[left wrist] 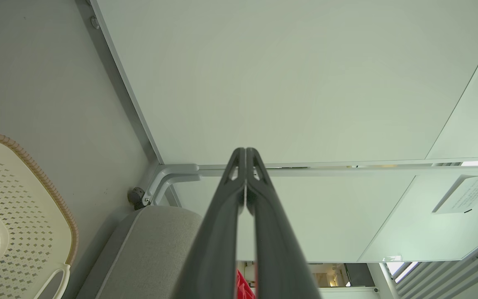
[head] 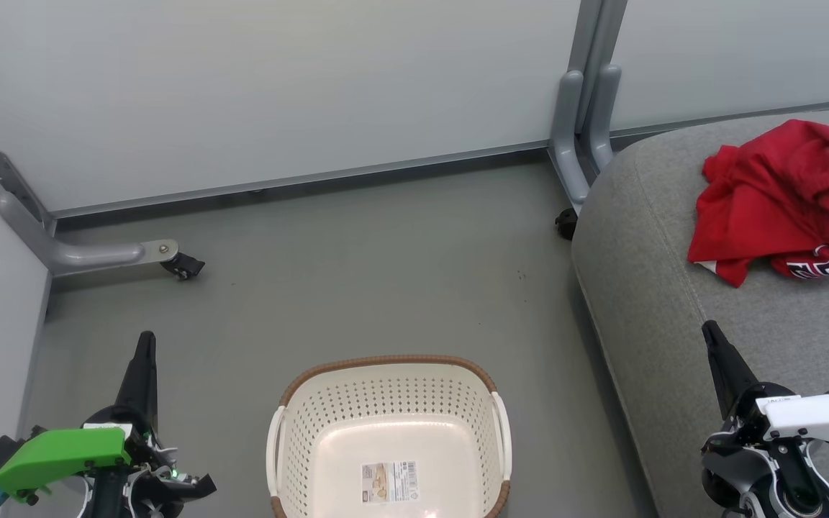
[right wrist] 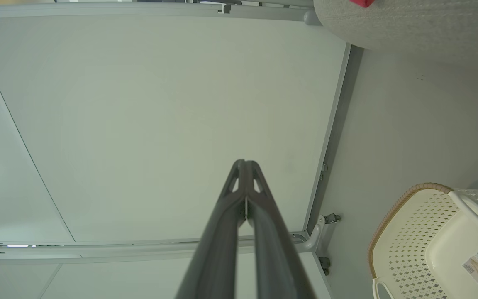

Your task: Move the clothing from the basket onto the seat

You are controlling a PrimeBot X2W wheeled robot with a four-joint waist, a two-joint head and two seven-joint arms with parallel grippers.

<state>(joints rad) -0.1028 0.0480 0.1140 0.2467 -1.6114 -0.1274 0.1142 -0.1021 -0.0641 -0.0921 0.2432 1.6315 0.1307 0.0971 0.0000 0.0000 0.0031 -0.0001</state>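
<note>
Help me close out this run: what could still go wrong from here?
The clothing runs off the head view's right side, so part may hang off the seat unseen. The shut right tool hangs close to it; a swing that way could drag it off. Rolling forward could bump the empty basket.

Clothing (head: 781, 194) (basket (head: 386, 360) too) partly beyond the head view's edges

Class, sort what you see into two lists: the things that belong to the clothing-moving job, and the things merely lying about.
Belong: red clothing; grey seat under it; white basket, empty.
Merely there: wall panels; castor; sticker in the basket.
</note>
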